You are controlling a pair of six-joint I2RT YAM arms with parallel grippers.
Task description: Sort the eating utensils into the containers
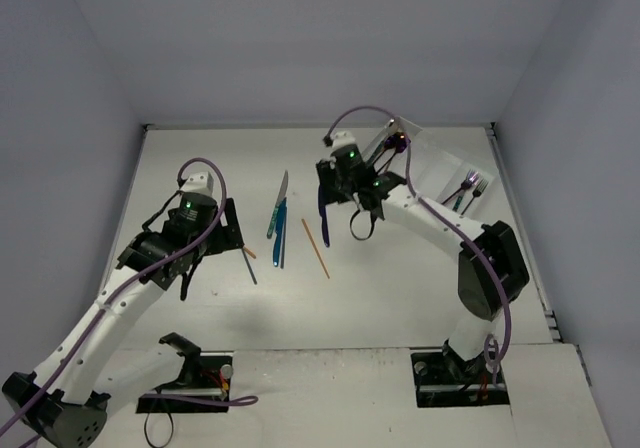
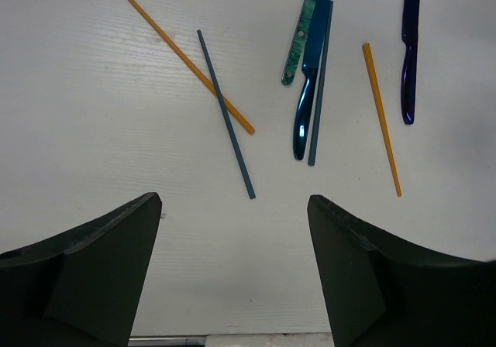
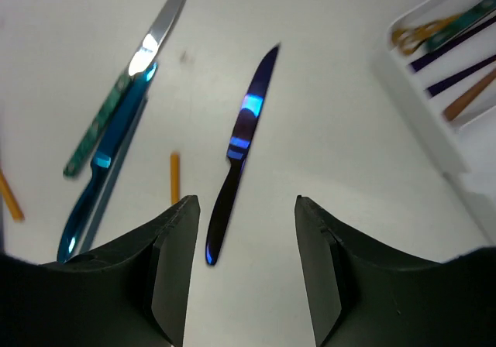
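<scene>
Loose utensils lie mid-table: a purple knife (image 1: 323,218) (image 3: 240,149) (image 2: 409,53), a teal-handled knife (image 1: 283,193) (image 2: 299,41), a blue knife (image 1: 278,223) (image 2: 308,84), an orange chopstick (image 1: 316,248) (image 2: 381,118) and a blue chopstick (image 2: 225,113) crossing another orange chopstick (image 2: 191,64). My right gripper (image 1: 340,206) (image 3: 245,201) is open above the purple knife, whose handle lies near the left finger. My left gripper (image 1: 220,230) (image 2: 234,200) is open and empty, short of the crossed chopsticks. The white tray (image 1: 440,168) (image 3: 418,91) holds several utensils.
Forks (image 1: 468,190) lie in the tray at the back right. Purple, gold and orange pieces (image 3: 457,41) show in its compartments. Grey walls close the table at the back and sides. A second blue chopstick (image 2: 320,84) lies along the blue knife.
</scene>
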